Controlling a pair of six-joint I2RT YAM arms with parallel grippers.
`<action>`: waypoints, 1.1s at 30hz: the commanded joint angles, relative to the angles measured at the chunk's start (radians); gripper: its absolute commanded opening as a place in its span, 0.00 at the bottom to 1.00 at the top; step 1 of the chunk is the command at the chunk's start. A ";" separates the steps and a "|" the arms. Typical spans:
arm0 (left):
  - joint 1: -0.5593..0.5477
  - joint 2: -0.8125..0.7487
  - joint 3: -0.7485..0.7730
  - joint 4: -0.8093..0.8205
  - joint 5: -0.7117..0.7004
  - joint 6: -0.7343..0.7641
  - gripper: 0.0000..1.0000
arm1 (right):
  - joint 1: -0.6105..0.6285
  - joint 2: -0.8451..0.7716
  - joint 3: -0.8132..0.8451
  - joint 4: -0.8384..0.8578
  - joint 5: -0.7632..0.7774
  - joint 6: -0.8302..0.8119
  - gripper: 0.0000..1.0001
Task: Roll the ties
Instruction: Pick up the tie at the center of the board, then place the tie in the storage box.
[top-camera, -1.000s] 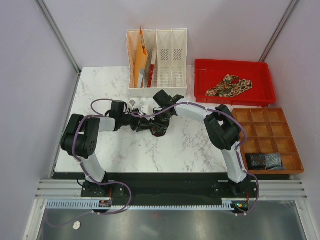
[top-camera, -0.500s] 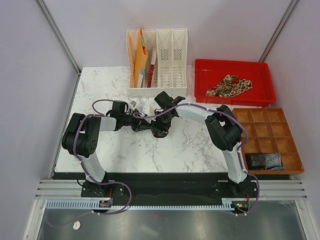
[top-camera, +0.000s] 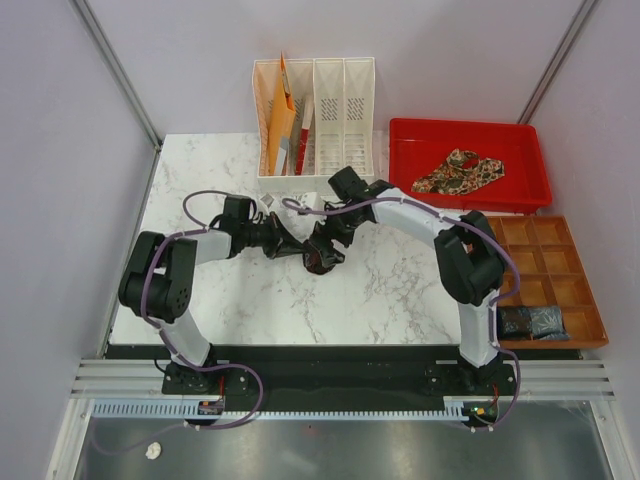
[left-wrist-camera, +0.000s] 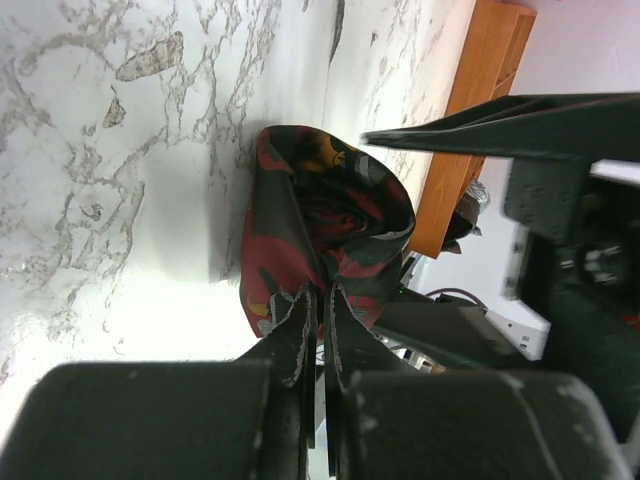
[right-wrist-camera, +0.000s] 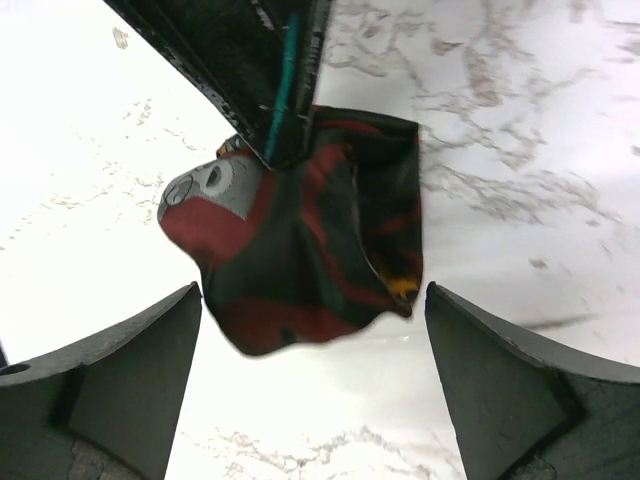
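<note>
A dark tie (top-camera: 320, 260) with red patches and small touches of yellow and grey is bunched into a loose roll over the marble desk (top-camera: 200, 170). It sits just in front of the white file rack (top-camera: 315, 125), below the rack's right half. Whether the roll rests on the desk or hangs a little above it cannot be told.

The left jaws reach in from the rack's left-front side. They are pinched tight on one edge of the dark tie (left-wrist-camera: 320, 230), fingers (left-wrist-camera: 290, 345) pressed together with the cloth between them.

The right jaws come from the rack's right-front side and stand wide apart. One finger (right-wrist-camera: 120, 380) is on each side of the dark tie (right-wrist-camera: 310, 250), and neither touches it. One of those fingers also shows in the left wrist view, just beyond the roll.

Orange folders (top-camera: 283, 115) stand in the left slots of the rack. A red tray (top-camera: 400, 180) lies right of the rack, and in it a tan-and-brown paisley tie (top-camera: 460, 170) lies crumpled and unrolled. A brown compartment box (top-camera: 585, 330) sits in front of the tray, further right of the rack and nearer the arms. Two dark bundles (top-camera: 530, 322) lie in its front row, too small to make out.
</note>
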 joint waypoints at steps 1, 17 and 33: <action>-0.008 -0.045 0.043 -0.010 -0.006 0.026 0.02 | -0.064 -0.098 0.019 0.001 -0.110 0.107 0.98; -0.054 -0.177 0.020 -0.075 -0.153 -0.233 0.02 | -0.112 -0.453 -0.257 0.373 0.141 0.549 0.98; -0.134 -0.274 0.126 -0.358 -0.428 -0.382 0.02 | 0.180 -0.662 -0.760 0.988 0.526 0.352 0.98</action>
